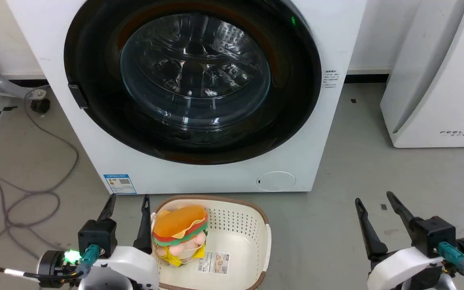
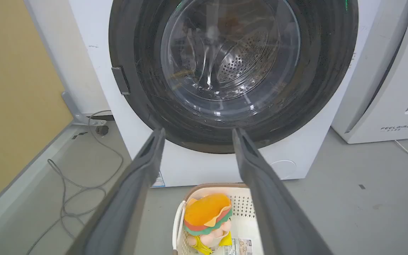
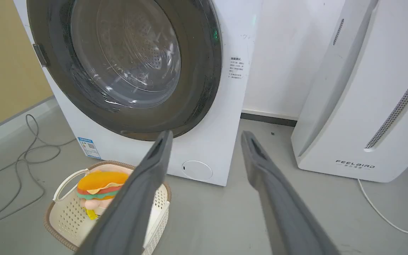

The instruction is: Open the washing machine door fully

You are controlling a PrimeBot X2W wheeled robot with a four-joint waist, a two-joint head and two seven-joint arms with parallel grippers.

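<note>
Grey floor (image 1: 357, 169) is occupied by the washing machine (image 1: 216, 177), whose washing machine door (image 1: 193, 72) is seen shut. The left hand (image 1: 129, 199) and right hand (image 1: 373, 198) are held spread and empty, well apart from it. No step is judged begun, and the latch tab (image 1: 77, 95) must be reached first.

Washing machine door (image 2: 232, 71) shut; fingers (image 2: 138, 180) spread.

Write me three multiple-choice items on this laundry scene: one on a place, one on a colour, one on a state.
1. Where is the burger plush toy? A in the drum; B in the white basket; C on the bare floor.
2. What colour is the outer ring of the washing machine door? A white; B blue; C black.
3. How does that door stand? A shut; B half open; C fully open.
Key: B, it sits inside the basket; C, the ring is glossy black; A, the door lies flush on the washing machine.
</note>
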